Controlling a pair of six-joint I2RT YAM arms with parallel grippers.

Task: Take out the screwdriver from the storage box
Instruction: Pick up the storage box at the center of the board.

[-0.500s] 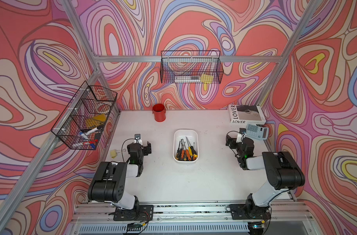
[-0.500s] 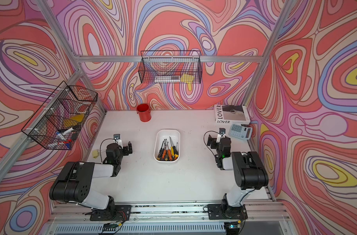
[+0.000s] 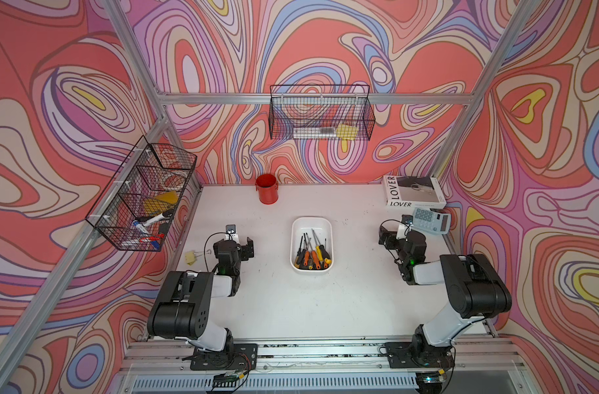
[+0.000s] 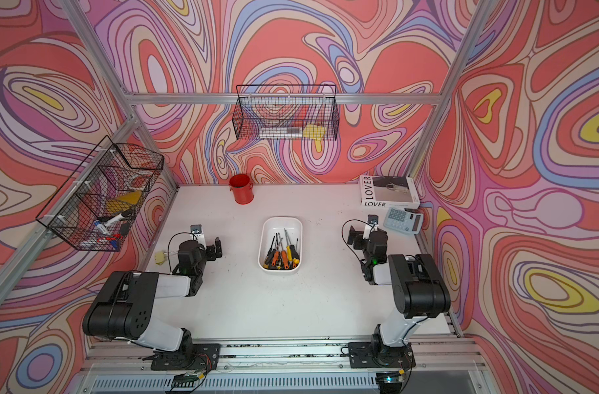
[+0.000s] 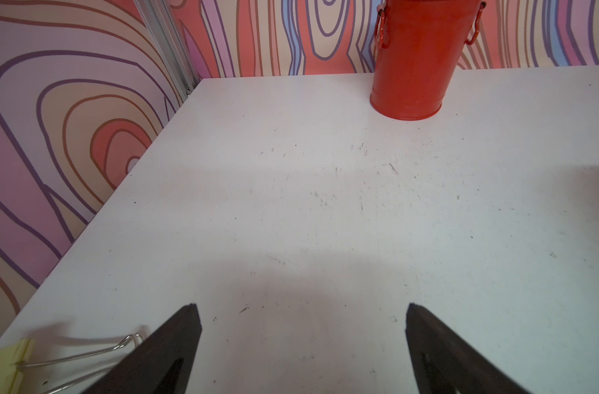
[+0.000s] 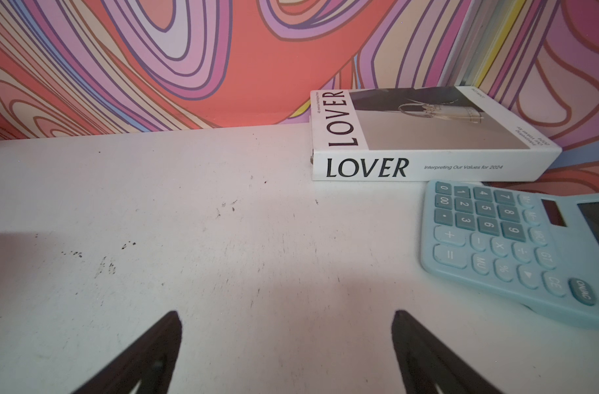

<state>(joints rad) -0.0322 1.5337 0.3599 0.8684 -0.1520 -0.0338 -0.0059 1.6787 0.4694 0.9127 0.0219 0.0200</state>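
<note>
Bare table (image 3: 274, 307) both sides of storage box (image 3: 293, 245); red cup (image 3: 267, 191) beyond it; book (image 3: 414, 195), calculator (image 3: 429, 220) near right tool (image 6: 287, 314).

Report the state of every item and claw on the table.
left claw: open, empty
right claw: open, empty
storage box: upright, uncovered
screwdrivers: lying inside the storage box
red cup: upright
book: closed, flat
calculator: face up
binder clip: lying flat
</note>
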